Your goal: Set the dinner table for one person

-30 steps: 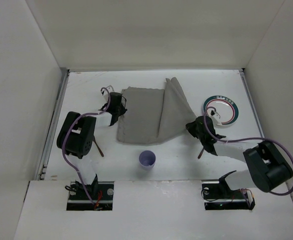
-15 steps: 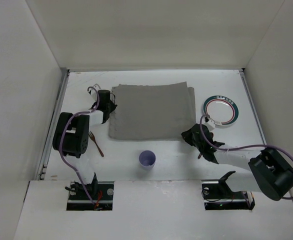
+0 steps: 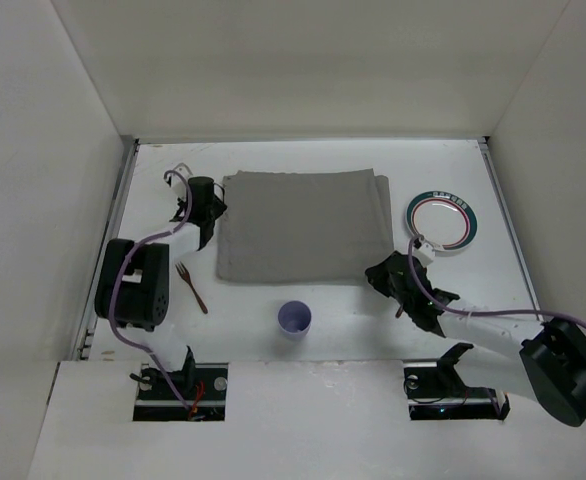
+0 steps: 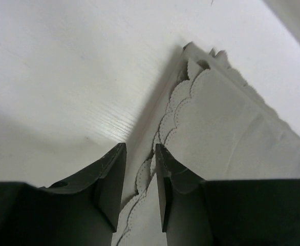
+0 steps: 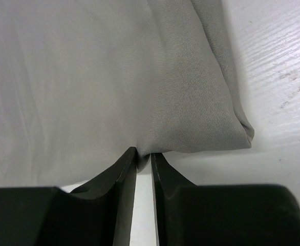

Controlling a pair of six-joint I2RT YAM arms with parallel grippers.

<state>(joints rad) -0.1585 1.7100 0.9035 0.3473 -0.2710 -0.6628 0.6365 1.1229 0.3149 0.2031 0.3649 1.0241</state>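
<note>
The grey placemat [image 3: 303,225] lies spread flat in the middle of the white dinner table [image 3: 303,160]. My left gripper [image 3: 211,207] is low at its left edge. In the left wrist view the gripper [image 4: 140,148] is open, and the placemat's scalloped edge [image 4: 232,133] lies flat between and beyond the fingers. My right gripper [image 3: 383,272] sits at the near right corner. In the right wrist view the gripper [image 5: 143,152] is open by a narrow gap, with a fold of the placemat [image 5: 88,77] still tucked between its tips.
A round plate with a green rim [image 3: 442,221] lies right of the placemat. A purple cup [image 3: 294,318] stands near the front centre. A brown fork [image 3: 190,285] lies at the left, near the left arm. Metal rails run along the table's sides.
The placemat, folded over a second ago, now lies spread flat. Both grippers have parted their jaws on its edges. The left one shifted left, the right one drew nearer.
</note>
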